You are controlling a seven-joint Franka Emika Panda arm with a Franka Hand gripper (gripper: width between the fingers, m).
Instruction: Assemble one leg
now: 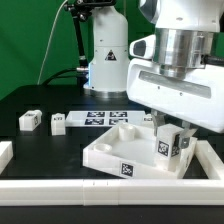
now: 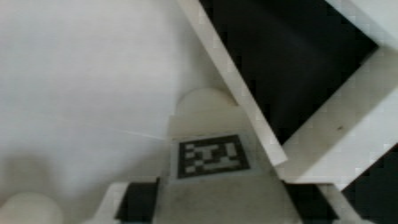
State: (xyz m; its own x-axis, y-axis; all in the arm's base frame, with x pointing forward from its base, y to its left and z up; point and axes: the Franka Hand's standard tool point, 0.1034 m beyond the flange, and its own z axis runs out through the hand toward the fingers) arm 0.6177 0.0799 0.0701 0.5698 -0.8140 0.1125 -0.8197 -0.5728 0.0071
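My gripper (image 1: 171,136) is opening around a white leg (image 1: 163,147) with a black-and-white tag on its face. The leg stands upright at the corner of the large white tray-like piece (image 1: 110,152) on the exterior view's right. In the wrist view the leg (image 2: 215,150) sits between my two dark fingers (image 2: 143,200), its far end against the tray's floor (image 2: 89,80), beside the tray's wall (image 2: 267,95). I cannot tell whether the leg is seated in the corner recess. Two more legs (image 1: 29,120) (image 1: 57,122) lie loose at the exterior view's left.
The marker board (image 1: 100,118) lies behind the tray. White rails border the table at the front (image 1: 100,190), the left (image 1: 5,150) and the right (image 1: 210,160). The arm's white base (image 1: 105,55) stands at the back.
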